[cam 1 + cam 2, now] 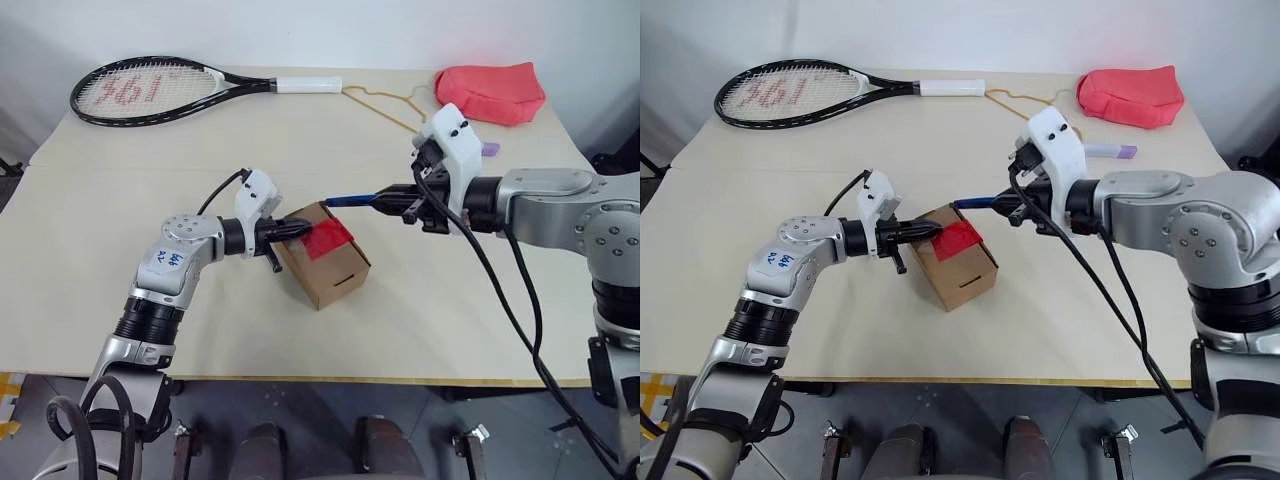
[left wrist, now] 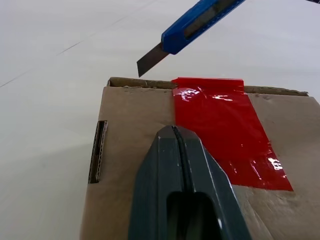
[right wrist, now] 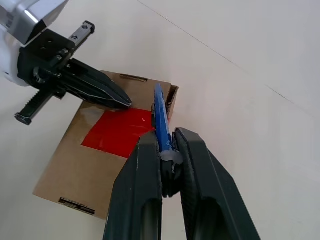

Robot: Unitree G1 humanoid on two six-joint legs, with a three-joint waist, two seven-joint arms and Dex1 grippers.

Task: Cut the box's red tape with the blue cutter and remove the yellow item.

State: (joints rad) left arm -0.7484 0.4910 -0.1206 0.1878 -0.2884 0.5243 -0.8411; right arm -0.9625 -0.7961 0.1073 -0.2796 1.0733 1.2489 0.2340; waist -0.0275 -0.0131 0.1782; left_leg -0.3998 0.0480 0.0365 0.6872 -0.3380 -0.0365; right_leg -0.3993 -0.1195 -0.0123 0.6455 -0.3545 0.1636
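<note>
The left end effector [image 1: 300, 227], fingers pressed together, rests its tip on the box [image 1: 325, 272] beside the red tape [image 1: 328, 240]. The right end effector [image 3: 165, 150] grips the blue cutter [image 2: 192, 27], whose blade hangs just above the box's far edge.

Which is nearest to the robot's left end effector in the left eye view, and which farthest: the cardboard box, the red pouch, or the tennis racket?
From the left end effector, shut and resting on the box top:
1. The box, right under its tips.
2. The tennis racket, at the table's far left.
3. The red pouch, at the far right corner.
</note>
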